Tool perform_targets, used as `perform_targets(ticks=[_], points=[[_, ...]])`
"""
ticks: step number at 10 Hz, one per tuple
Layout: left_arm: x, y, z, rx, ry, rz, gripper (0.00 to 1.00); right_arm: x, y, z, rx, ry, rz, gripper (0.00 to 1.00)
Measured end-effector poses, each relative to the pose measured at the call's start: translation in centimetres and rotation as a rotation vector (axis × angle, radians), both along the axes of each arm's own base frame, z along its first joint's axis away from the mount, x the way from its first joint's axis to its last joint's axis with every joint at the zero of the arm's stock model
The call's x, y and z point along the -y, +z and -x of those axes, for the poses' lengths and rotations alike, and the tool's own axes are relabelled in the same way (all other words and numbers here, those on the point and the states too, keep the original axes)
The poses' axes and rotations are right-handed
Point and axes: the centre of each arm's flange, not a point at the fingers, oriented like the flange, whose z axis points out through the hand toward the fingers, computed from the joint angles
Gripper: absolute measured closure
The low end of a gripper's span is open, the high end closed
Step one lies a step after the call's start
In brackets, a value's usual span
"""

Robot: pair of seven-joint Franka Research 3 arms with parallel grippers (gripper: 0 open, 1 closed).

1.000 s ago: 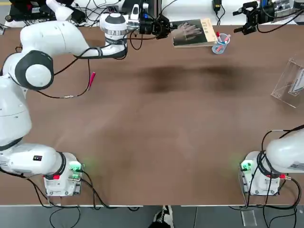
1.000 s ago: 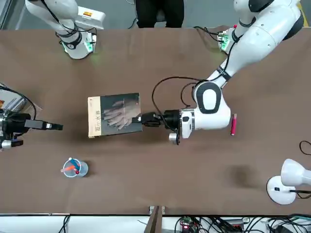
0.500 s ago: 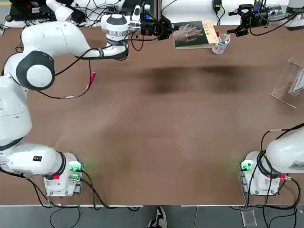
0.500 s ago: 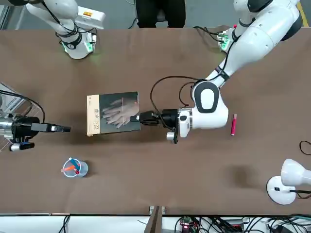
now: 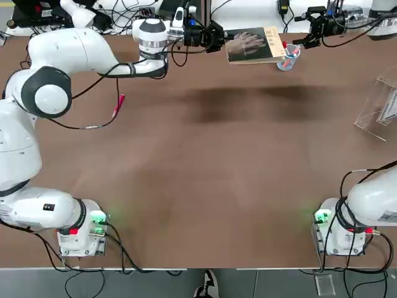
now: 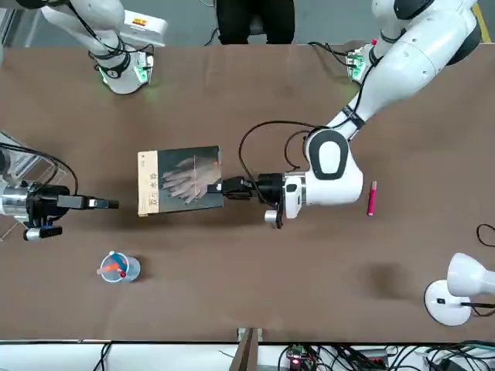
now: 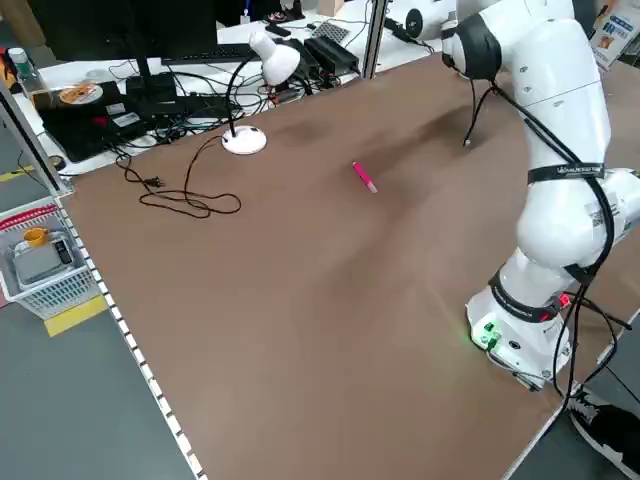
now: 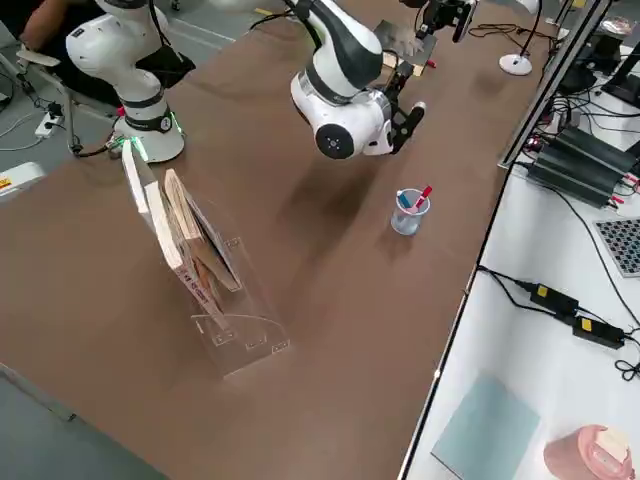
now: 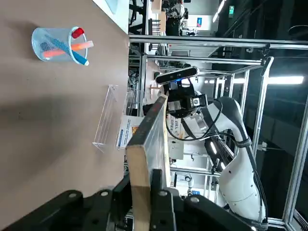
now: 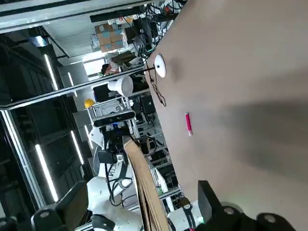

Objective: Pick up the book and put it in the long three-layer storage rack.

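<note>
Nearer one book (image 6: 179, 181), held clamped by one left gripper (image 6: 220, 189), comes one right gripper (image 6: 108, 216), fingers apart.

The print on the book (image 5: 255, 45) is too small to read, and the left hand (image 9: 141, 179) hides part of its near end. Right of the book in the top view, the rack (image 5: 379, 110) runs off the picture's edge, as does the right arm (image 5: 379, 198). In the front view, that arm covers part of the rack. Beyond the book there, the person (image 6: 255, 19) is cut off above the legs.
</note>
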Motion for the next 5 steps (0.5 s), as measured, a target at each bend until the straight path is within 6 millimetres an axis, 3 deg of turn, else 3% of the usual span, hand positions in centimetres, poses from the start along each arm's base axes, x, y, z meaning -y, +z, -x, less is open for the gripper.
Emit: perform_targets(ticks=[5], points=[[0.0,-0.2,0.0,-0.002,0.000,0.000,0.96,-1.8,-1.1,0.9,-0.004,0.045,-0.015,0.00]])
